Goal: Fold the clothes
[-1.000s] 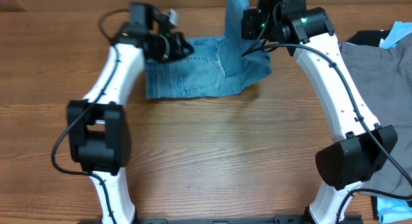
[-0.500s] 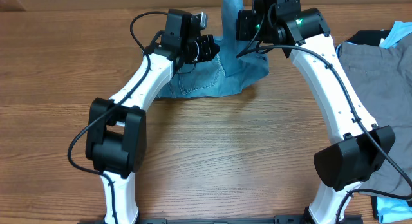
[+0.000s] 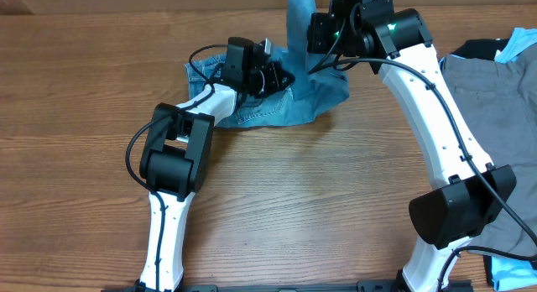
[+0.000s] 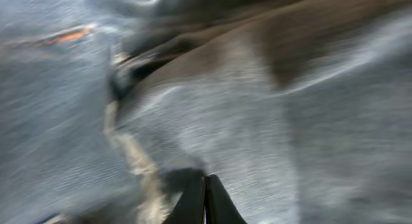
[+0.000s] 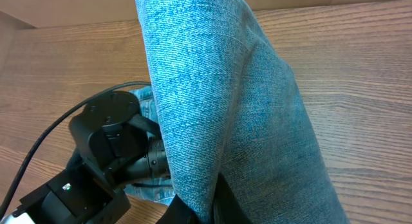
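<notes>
The light-blue denim jeans (image 3: pixel 252 112) lie at the back middle of the table, a stitched pocket facing up. My right gripper (image 3: pixel 321 36) is shut on one jeans leg (image 3: pixel 299 15) and holds it raised; the right wrist view shows the denim (image 5: pixel 225 89) pinched between the fingers (image 5: pixel 215 201). My left gripper (image 3: pixel 281 78) lies low on the flat part of the jeans, beside the raised leg. In the blurred left wrist view its fingers (image 4: pixel 206 198) are shut, with the tips against denim (image 4: pixel 270 134) and no cloth seen between them.
Grey trousers (image 3: pixel 491 116) lie at the right edge, with a black garment (image 3: pixel 474 49) and a pale-blue garment (image 3: pixel 522 42) behind them. More pale-blue cloth (image 3: pixel 512 271) shows at the bottom right. The left arm's wrist (image 5: pixel 109 134) sits close to the raised leg.
My left gripper has come down onto the jeans and moved a short way toward the raised leg. The right gripper has held the leg up with almost no movement.
</notes>
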